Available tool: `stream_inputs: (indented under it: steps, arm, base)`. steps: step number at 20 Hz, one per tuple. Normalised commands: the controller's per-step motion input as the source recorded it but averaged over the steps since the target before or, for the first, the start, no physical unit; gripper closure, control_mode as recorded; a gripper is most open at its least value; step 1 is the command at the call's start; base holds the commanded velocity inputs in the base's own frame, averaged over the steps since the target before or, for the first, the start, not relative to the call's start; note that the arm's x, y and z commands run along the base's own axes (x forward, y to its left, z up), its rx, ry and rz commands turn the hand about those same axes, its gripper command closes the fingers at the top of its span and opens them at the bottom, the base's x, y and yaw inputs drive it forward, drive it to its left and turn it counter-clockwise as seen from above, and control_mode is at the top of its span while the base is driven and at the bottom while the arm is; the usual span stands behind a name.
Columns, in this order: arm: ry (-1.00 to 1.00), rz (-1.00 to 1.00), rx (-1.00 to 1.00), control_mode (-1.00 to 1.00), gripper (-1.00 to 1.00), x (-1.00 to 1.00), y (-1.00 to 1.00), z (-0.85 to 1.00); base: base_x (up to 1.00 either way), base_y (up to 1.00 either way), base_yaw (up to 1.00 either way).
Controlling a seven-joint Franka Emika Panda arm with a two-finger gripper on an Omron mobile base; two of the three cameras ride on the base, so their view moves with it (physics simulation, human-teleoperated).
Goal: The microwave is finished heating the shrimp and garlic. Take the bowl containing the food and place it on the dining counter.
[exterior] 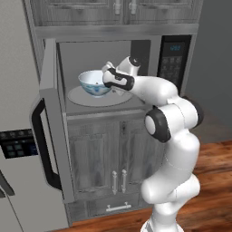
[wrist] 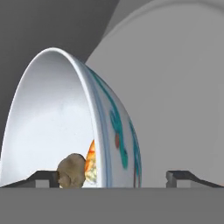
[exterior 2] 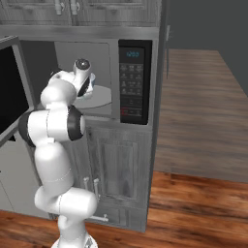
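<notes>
Closest to our hand camera, the two dark fingertips [wrist: 46, 177] stand spread wide, one on each side of the wall of the bowl [wrist: 65, 118]. One tip sits on the pale inner side and the other on the patterned outer side, so the rim lies between them. We cannot tell whether either tip touches the ceramic.

Inside the bowl we see the shrimp and garlic [wrist: 78, 168]: a tan lump and a sliver of orange low against the inner wall, right next to the inner fingertip. Blue-green and red-brown painted marks run down the outside.

From the left base view, the bowl [exterior: 94, 83] stands upright on the grey turntable plate [exterior: 86, 99] inside the microwave [exterior: 104, 77], whose door [exterior: 52, 122] hangs swung out to the left with its black bar handle toward us. Our gripper [exterior: 110, 69] reaches into the cavity at the bowl's right rim, with the white arm [exterior: 172, 136] bent up from below.

From the right base view, the black keypad panel [exterior 2: 133, 82] with its blue display sits right of the cavity. Grey wood cabinet doors [exterior: 108, 158] close the space under the oven, and a grey fridge [exterior: 18, 181] stands at the left.
</notes>
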Motion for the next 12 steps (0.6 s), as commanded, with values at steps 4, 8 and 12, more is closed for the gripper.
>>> stream_inputs:
  steps: [4,8,12]
  arm:
    - [0.00,0.00,-0.03,-1.00,1.00,0.24,0.04,-0.21]
    - [0.00,0.00,0.00,-1.00,1.00,0.00,0.00,0.00]
    - [0.00,0.00,0.00,-1.00,1.00,-0.17,-0.03,0.00]
  base:
    - [0.00,0.00,0.00]
    - [0.00,0.00,0.00]
    - [0.00,0.00,0.00]
